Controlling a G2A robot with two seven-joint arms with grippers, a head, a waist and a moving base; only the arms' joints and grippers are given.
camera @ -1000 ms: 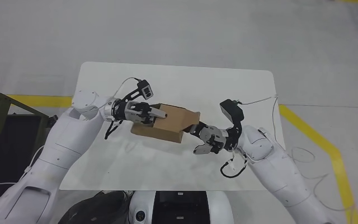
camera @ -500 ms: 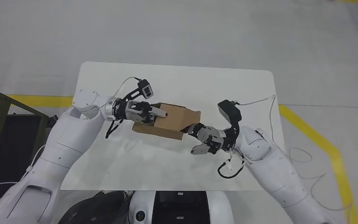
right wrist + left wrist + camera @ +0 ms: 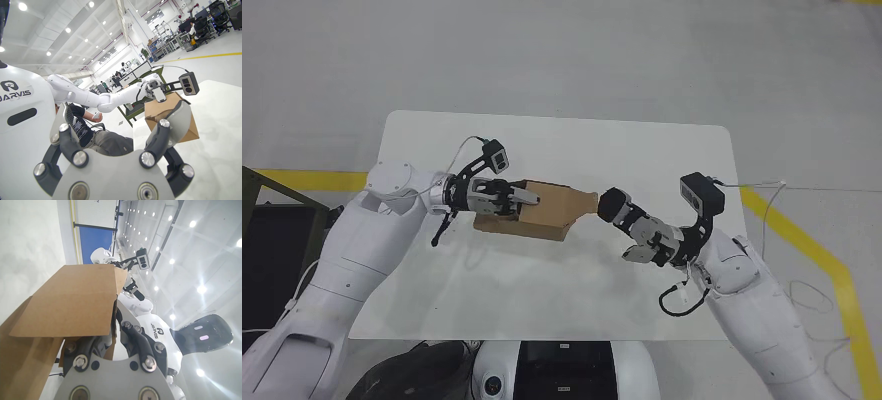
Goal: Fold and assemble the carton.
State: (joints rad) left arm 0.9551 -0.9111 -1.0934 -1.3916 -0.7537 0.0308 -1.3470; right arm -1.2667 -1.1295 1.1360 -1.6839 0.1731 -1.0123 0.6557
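The left end effector (image 3: pixel 510 198) is clenched on the carton (image 3: pixel 542 212) — it bites the left end of the brown cardboard. In the left wrist view one finger (image 3: pixel 126 315) sits on the outside of a cardboard wall. The other is on the inside, and the wall is pinched between them. A flat brown flap (image 3: pixel 71 306) sticks out past the fingers.

The right end effector (image 3: pixel 622 230) is released. Its two fingers are spread wide and it holds nothing. It hangs over the desk (image 3: pixel 662 150), just to the right of the carton. Its far finger, the black one (image 3: pixel 613 205), is just beside the small flap at the carton's right end, and I cannot tell if it touches. In the right wrist view that finger (image 3: pixel 177 121) is in front of the carton's end, and the other finger is well apart from it.

The carton lies near the middle of the white desk, a bit to the left, with its long side going left to right.

A second ago the right end effector was at the near right corner of the carton, right up against it. Now it has pulled back to the right and turned, so its fingers point left at the carton's end. The left end effector has stayed clamped in the same spot — and the carton has hardly moved.
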